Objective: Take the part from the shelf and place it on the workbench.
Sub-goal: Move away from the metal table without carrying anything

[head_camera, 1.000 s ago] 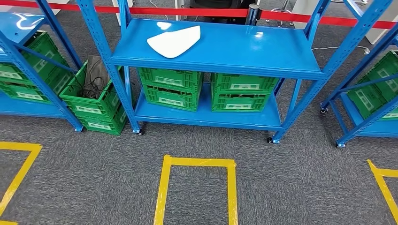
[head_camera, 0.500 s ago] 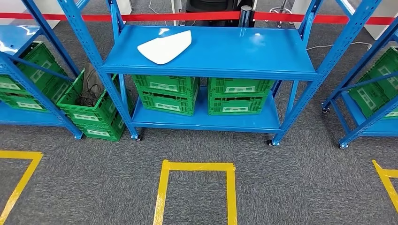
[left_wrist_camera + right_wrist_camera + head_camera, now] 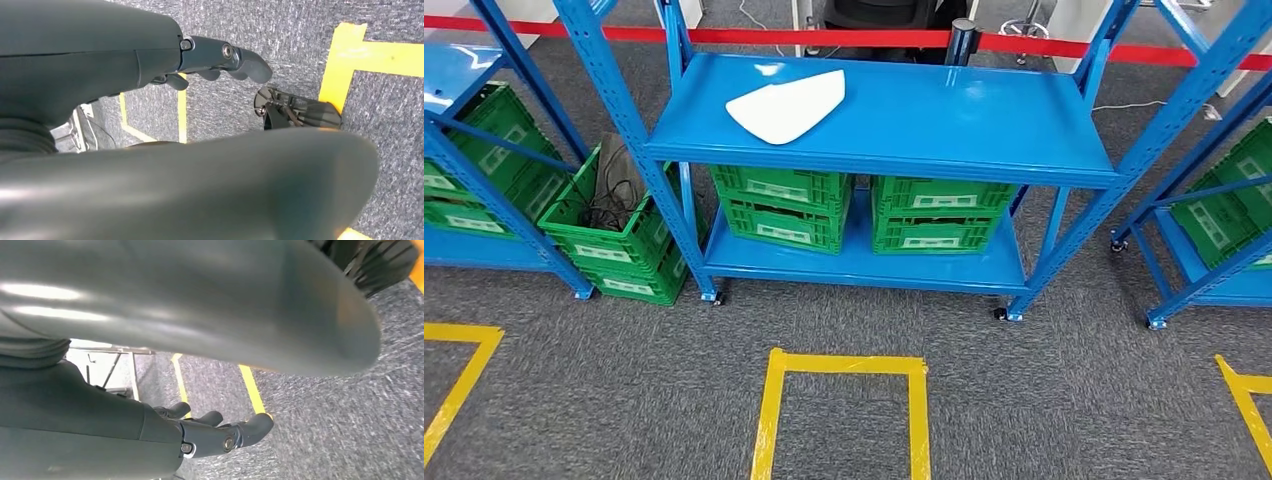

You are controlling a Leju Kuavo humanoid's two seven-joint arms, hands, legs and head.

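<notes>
Faced a blue shelf [image 3: 984, 110] across grey carpet, a yellow tape box [image 3: 842, 405] marked on the floor before it. Stored green crates [image 3: 784, 205] on the lower deck and beside the left post. Carried the white part [image 3: 786, 105] flat near the top deck's back left corner, touching nothing else. Hung low over the carpet, left hand [image 3: 220, 57] and right hand [image 3: 215, 432], fingers loosely bent and apart, holding nothing, probably because the shelf stood well out of reach. No workbench seen. Fitted a part waiting for pickup; nothing more could be judged.
</notes>
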